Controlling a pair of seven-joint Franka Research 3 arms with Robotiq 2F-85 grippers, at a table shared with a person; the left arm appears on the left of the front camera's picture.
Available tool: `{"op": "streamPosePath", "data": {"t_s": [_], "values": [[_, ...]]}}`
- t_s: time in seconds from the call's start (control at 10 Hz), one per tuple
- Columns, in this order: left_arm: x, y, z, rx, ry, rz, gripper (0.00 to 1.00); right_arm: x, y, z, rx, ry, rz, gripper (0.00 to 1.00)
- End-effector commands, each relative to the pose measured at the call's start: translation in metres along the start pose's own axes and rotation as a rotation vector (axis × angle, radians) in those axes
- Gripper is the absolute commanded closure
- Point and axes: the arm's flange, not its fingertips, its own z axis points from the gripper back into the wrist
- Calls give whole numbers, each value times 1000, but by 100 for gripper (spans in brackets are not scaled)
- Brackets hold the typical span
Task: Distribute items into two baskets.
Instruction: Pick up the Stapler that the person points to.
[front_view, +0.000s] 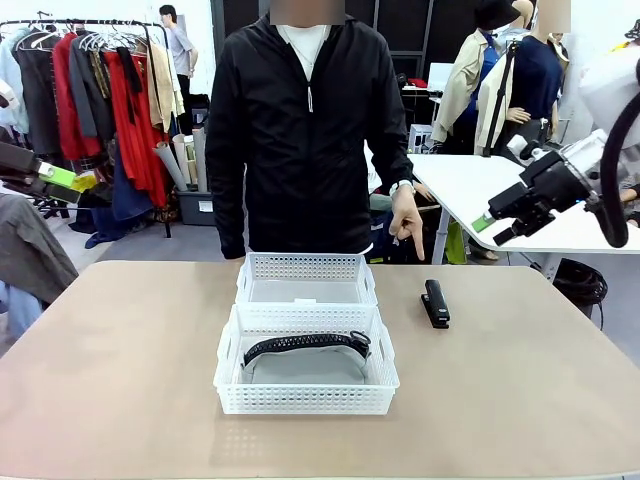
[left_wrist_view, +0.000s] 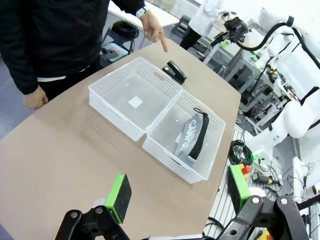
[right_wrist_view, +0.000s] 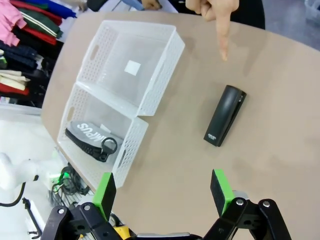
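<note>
White pair, front view: two lattice baskets touch end to end at the middle of the table (front_view: 120, 380). The far basket (front_view: 305, 266) is empty. The near basket (front_view: 305, 398) holds the grey bag (front_view: 300, 368), with its black strap (front_view: 305, 343) on top.
Loose item, front view: the stapler (front_view: 435, 303) lies on the bare table just beside the far basket, on the robot's right, toward the far edge. The person's hand (front_view: 405, 215) points down at it.
Right arm, front view: the right gripper (front_view: 490, 230) hangs high over the right edge and holds nothing.
Left wrist view: the left gripper (left_wrist_view: 179, 192) has its jaws wide apart and empty, well apart from both baskets.
Right wrist view: the jaws are wide and empty above the table, and the stapler lies ahead, untouched.
Step in hand: I judge the bag is done and the stapler is the one to place.
Next move: probably the right arm must descend, set its pads across the stapler's narrow sides, then carry it to the empty basket.
Surface and room: a smooth beige tabletop, with a clothes rack (front_view: 100, 90) behind on the left and a white table (front_view: 470, 185) behind on the right.
</note>
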Motion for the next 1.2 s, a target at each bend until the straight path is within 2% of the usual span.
{"op": "streamPosePath", "data": {"t_s": [0.0,0.3,0.5,0.8,1.1], "values": [[0,-1,1,4,-2,-2,0,24,2,-13,-57,46,-60,0],[0,-1,1,4,-2,-2,0,49,3,-38,-122,71,-113,0],[0,-1,1,4,-2,-2,0,63,1,-53,-207,85,-191,0],[0,-1,1,4,-2,-2,0,70,2,-75,-290,156,-261,0],[0,-1,1,4,-2,-2,0,71,4,-93,-364,178,-327,0]]}}
